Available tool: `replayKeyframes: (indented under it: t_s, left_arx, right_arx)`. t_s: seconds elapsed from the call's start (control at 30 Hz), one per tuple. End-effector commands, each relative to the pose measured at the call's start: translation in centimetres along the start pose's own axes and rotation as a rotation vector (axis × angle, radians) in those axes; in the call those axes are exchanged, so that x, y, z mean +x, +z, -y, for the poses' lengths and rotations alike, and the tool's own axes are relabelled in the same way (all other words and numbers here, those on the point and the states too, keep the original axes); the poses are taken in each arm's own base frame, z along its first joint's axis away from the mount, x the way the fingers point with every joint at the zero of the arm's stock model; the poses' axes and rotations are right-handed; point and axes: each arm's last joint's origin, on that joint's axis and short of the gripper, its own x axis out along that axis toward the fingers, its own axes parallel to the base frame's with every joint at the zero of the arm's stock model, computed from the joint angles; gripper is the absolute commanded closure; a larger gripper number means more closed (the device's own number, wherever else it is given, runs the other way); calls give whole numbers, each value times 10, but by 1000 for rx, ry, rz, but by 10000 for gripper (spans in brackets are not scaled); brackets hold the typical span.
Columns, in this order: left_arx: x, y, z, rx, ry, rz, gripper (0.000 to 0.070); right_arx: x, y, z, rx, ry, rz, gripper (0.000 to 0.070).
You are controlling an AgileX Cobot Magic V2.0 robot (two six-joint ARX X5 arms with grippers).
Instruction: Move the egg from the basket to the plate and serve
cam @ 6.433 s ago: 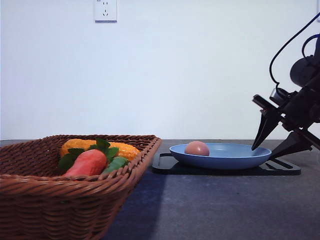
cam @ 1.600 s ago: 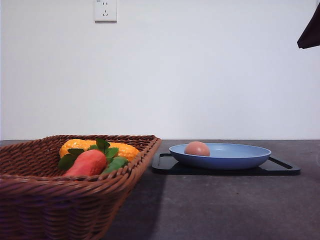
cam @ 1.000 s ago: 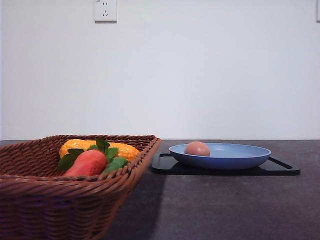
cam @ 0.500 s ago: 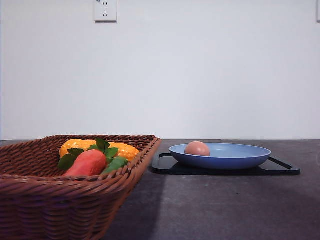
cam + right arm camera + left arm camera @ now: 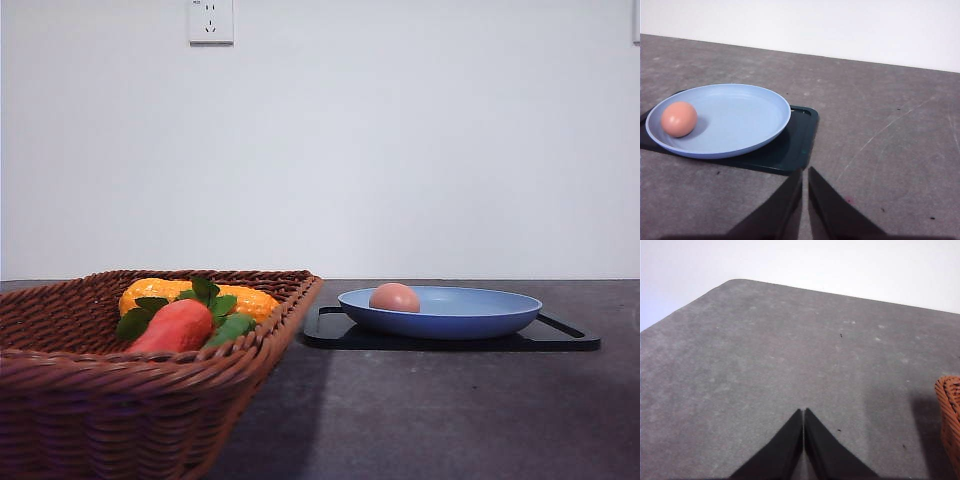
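A dark grey, lightly scuffed table (image 5: 450, 410) ran back to a plain white wall (image 5: 400, 150) carrying a white socket (image 5: 211, 20). The egg (image 5: 394, 297) lay in the blue plate (image 5: 470, 318), toward its left side, and the plate sat on a black tray (image 5: 570, 338). The wicker basket (image 5: 120, 410) stood to the left, holding an orange-red carrot toy (image 5: 172, 327). The left gripper (image 5: 803, 412) and the right gripper (image 5: 805, 172) each had fingers pressed together over bare table, holding nothing.

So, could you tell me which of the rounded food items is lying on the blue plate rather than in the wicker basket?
The small pinkish-brown egg; the orange-red carrot toy and yellow corn lie in the basket.
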Motion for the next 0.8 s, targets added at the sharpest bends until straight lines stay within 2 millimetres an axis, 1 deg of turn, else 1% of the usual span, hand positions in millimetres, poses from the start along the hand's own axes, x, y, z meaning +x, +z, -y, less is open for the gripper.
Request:
replayKeyframes:
  t_s: [0.0, 0.3, 0.77]
  left_arx:
    - [2, -9, -1, -1, 5, -36, 700]
    - [2, -9, -1, -1, 5, -36, 700]
    - [2, -9, -1, -1, 5, -36, 700]
  right_arx:
    - [1, -1, 0, 16, 1, 4, 700]
    - [0, 2, 0, 12, -7, 41, 700]
    - [0, 2, 0, 12, -7, 41, 700]
